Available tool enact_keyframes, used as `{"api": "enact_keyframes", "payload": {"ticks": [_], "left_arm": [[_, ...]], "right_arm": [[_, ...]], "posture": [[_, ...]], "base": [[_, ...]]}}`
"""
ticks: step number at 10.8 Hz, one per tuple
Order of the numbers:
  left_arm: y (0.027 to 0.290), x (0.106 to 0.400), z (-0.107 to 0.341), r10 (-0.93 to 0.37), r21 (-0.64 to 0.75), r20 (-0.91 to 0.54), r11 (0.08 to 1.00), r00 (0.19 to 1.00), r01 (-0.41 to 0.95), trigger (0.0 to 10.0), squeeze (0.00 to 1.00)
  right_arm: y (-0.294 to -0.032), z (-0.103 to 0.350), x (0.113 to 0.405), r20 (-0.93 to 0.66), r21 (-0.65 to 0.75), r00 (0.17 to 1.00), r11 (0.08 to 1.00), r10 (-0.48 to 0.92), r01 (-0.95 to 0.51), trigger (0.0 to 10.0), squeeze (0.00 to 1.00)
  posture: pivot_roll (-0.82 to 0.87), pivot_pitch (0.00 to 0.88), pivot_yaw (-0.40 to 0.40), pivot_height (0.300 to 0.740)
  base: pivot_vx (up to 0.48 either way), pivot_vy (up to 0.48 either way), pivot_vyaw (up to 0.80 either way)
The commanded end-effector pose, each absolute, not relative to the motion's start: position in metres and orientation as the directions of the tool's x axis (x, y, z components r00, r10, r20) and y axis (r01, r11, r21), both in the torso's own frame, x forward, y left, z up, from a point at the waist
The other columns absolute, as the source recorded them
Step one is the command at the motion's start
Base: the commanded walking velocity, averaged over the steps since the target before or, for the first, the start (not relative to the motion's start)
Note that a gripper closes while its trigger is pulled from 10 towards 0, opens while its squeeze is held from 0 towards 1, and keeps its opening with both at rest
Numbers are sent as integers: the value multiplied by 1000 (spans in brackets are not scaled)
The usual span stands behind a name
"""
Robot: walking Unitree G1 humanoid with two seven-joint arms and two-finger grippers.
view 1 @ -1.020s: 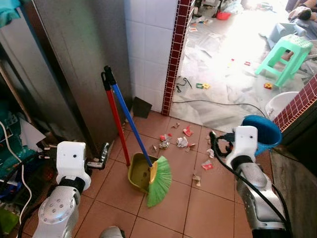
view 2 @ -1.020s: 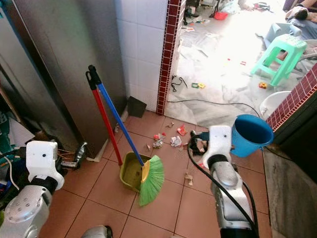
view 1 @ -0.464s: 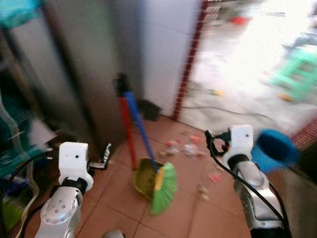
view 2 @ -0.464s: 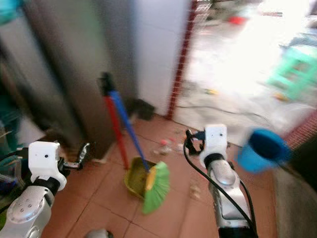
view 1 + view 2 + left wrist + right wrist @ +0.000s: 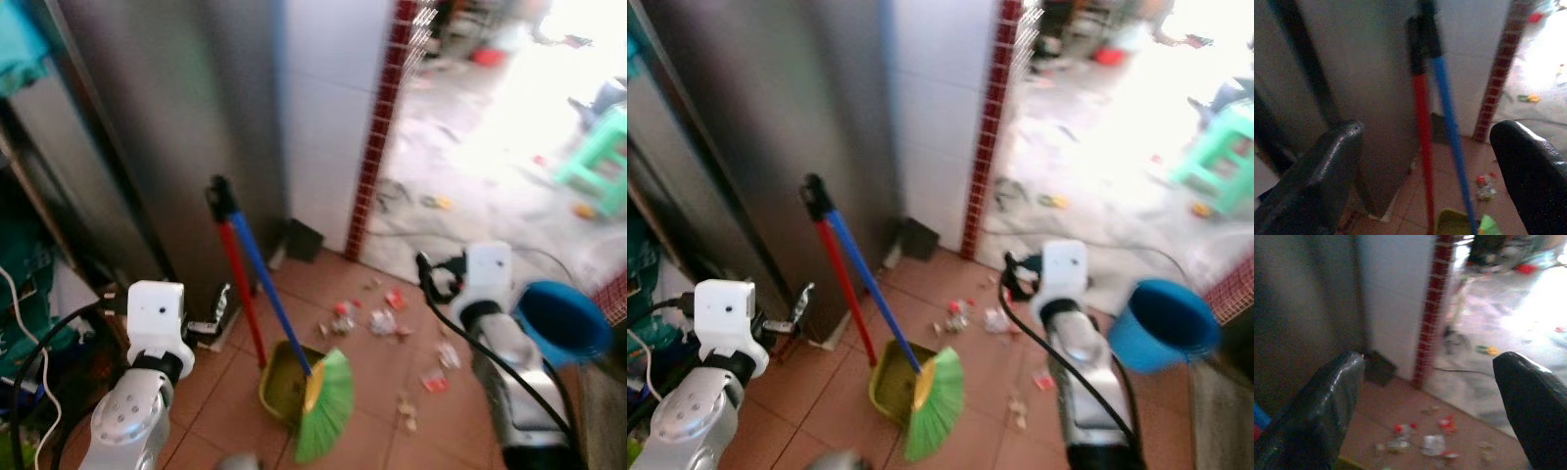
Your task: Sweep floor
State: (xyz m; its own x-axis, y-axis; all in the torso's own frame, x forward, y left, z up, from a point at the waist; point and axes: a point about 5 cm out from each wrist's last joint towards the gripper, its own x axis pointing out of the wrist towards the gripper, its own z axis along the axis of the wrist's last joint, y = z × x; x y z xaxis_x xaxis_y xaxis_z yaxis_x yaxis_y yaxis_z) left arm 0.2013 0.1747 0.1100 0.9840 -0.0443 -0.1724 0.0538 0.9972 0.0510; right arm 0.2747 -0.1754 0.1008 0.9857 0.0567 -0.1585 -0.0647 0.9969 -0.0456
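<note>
Over on the robot's left, the left pincer [image 5: 1425,171] is raised with its two black fingers [image 5: 1317,171] spread wide and holding nothing. Straight ahead of it, apart from the fingers, the broom [image 5: 279,313] with a blue handle and the dustpan [image 5: 284,392] with a red handle lean together against the grey metal panel [image 5: 167,117]. The green bristles [image 5: 325,406] rest on the terracotta floor [image 5: 206,392] at the olive dustpan's edge, between the two arms.

Further right, scattered litter [image 5: 377,318] of red and white scraps lies on the tiles, ahead of the right pincer [image 5: 1430,406] and near the brick-red tiled pillar [image 5: 377,127]. That pincer is also spread wide and empty, its fingers [image 5: 1530,401] framing the litter and a small dark object [image 5: 1378,367] at the foot of the white wall. Beside the right arm [image 5: 509,352], on its outer side, is a blue bucket [image 5: 560,323]. Beyond the pillar the bright marbled floor holds a black cable [image 5: 392,196] and a green plastic stool [image 5: 602,147].
</note>
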Motion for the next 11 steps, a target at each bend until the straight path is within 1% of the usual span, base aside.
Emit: {"api": "enact_keyframes", "payload": {"ticks": [1, 2, 3, 5, 6, 9, 11], "left_arm": [[175, 203, 114, -37, 57, -157, 997, 987, 46, 10000, 0], [174, 202, 114, -35, 55, -159, 997, 987, 44, 10000, 0], [174, 202, 114, -34, 54, -158, 998, 987, 43, 10000, 0], [173, 199, 113, -17, 55, -166, 998, 986, 27, 10000, 0], [173, 199, 113, -8, 60, -166, 998, 986, 18, 10000, 0], [175, 195, 112, 72, 100, -181, 993, 981, -54, 10000, 0], [179, 192, 110, 105, 120, -200, 989, 974, -81, 10000, 0]], "right_arm": [[-176, 106, 277, -138, -44, 988, 996, 68, -75, 10000, 0], [-175, 107, 278, -134, -54, 988, 995, 80, -88, 10000, 0], [-175, 109, 279, -125, -72, 988, 993, 89, -98, 10000, 0], [-171, 109, 282, -126, -66, 986, 991, 105, -114, 10000, 0], [-170, 109, 282, -129, -63, 985, 990, 116, -125, 10000, 0], [-165, 109, 284, -139, -53, 970, 977, 200, -209, 10000, 0], [-158, 108, 287, -158, -90, 946, 950, 281, -298, 10000, 0]], "posture": [[6, 59, -62, 740], [8, 58, -63, 740], [10, 58, -65, 740], [13, 57, -67, 740], [15, 58, -67, 740], [16, 59, -67, 740], [22, 73, -68, 740]], "base": [[364, 0, 0], [337, 0, 0], [337, 0, 531], [0, 0, 778], [0, 0, 444], [0, 0, 0], [0, 0, 0]]}}
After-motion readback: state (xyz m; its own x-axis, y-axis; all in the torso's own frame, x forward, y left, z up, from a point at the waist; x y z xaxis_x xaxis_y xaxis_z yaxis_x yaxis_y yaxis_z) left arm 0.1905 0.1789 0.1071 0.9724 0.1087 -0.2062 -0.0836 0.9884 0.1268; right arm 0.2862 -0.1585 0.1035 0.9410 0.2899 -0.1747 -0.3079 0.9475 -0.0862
